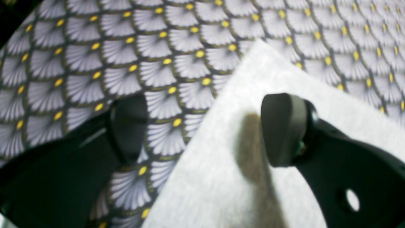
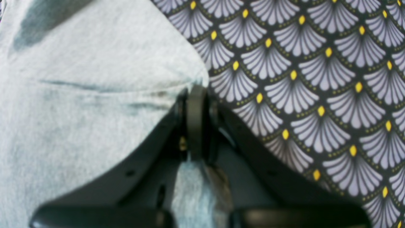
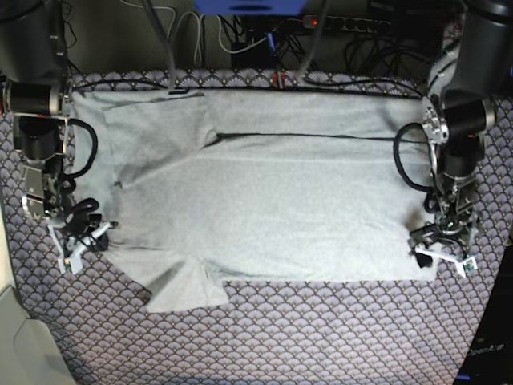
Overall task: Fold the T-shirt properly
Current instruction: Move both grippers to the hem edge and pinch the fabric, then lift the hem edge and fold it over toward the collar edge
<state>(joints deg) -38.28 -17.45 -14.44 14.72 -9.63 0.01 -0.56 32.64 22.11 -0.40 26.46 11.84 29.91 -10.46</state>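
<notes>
The pale grey T-shirt (image 3: pixel 280 200) lies spread across the patterned tablecloth (image 3: pixel 321 337), with one sleeve (image 3: pixel 180 289) pointing towards the front. My right gripper (image 2: pixel 196 95) is shut on the shirt's edge (image 2: pixel 79 110), and a fold of cloth passes between its fingers. In the base view it (image 3: pixel 98 230) sits at the shirt's left edge. My left gripper (image 1: pixel 205 129) is open at a corner of the shirt (image 1: pixel 221 177). One finger (image 1: pixel 283 129) is over the cloth and the other (image 1: pixel 128 126) is over the tablecloth. In the base view it (image 3: pixel 439 245) is at the shirt's front right corner.
The fan-patterned tablecloth (image 1: pixel 126 47) covers the whole table (image 2: pixel 316 95). Cables and a power strip (image 3: pixel 345 24) lie behind the back edge. A pale object (image 3: pixel 16 337) stands off the table's front left corner.
</notes>
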